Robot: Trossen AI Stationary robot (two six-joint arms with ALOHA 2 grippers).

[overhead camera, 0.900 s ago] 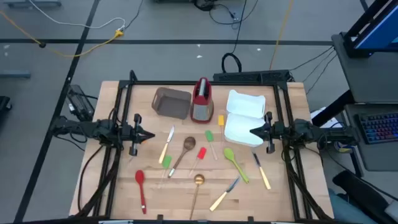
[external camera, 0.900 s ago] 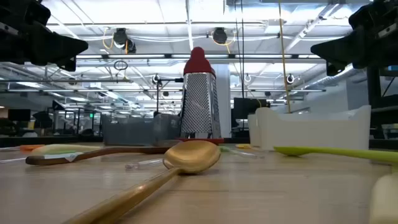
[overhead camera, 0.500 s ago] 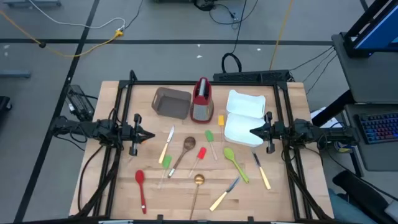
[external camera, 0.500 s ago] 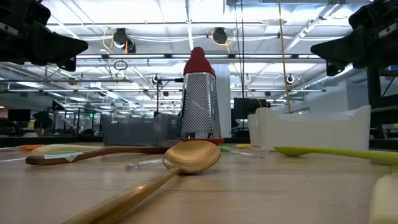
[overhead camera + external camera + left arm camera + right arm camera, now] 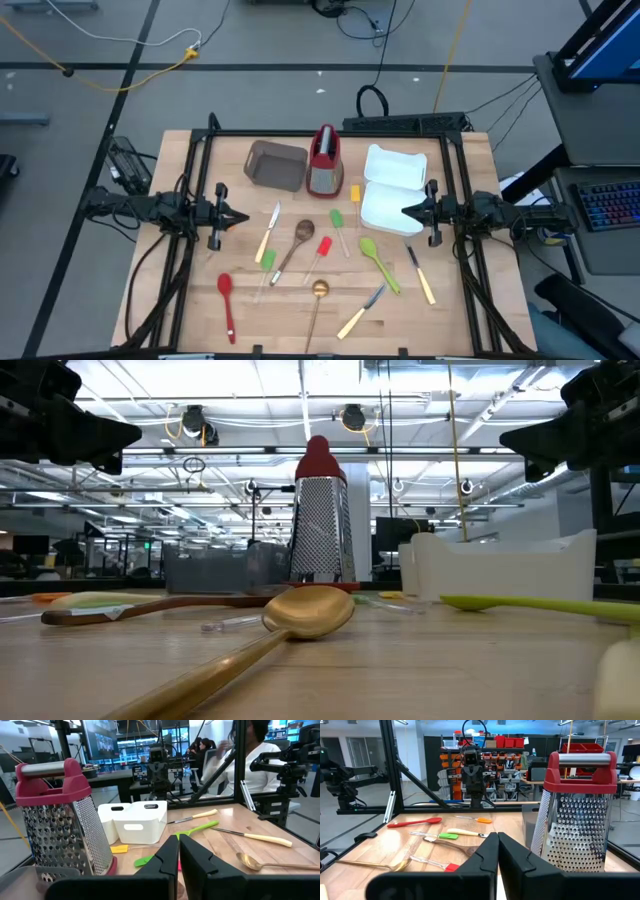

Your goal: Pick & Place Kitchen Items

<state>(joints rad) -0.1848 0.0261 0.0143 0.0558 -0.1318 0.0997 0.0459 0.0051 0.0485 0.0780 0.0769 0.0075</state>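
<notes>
The left gripper (image 5: 241, 217) is hovering above the table's left side with its jaws pressed shut on nothing, and the right gripper (image 5: 408, 211) is hanging over the white trays (image 5: 392, 190) on the right, jaws likewise closed and empty; the 2 are pointing at each other across the table (image 5: 180, 300). Between them the kitchen items are lying loose on the wood: a yellow-handled knife (image 5: 268, 232) just beside the left gripper, a wooden spoon (image 5: 294, 247) next to it, a small red spatula (image 5: 321, 250) and a green spatula (image 5: 339, 224) near the middle, and a green spoon (image 5: 378, 262) and another yellow-handled knife (image 5: 421, 275) toward the right. Nearer the front edge are lying a red spoon (image 5: 227, 303), a gold spoon (image 5: 316, 305) and a third knife (image 5: 361, 312). At the back, the red-topped grater (image 5: 324, 160) is standing upright between a brown bin (image 5: 277, 164) and the trays.
</notes>
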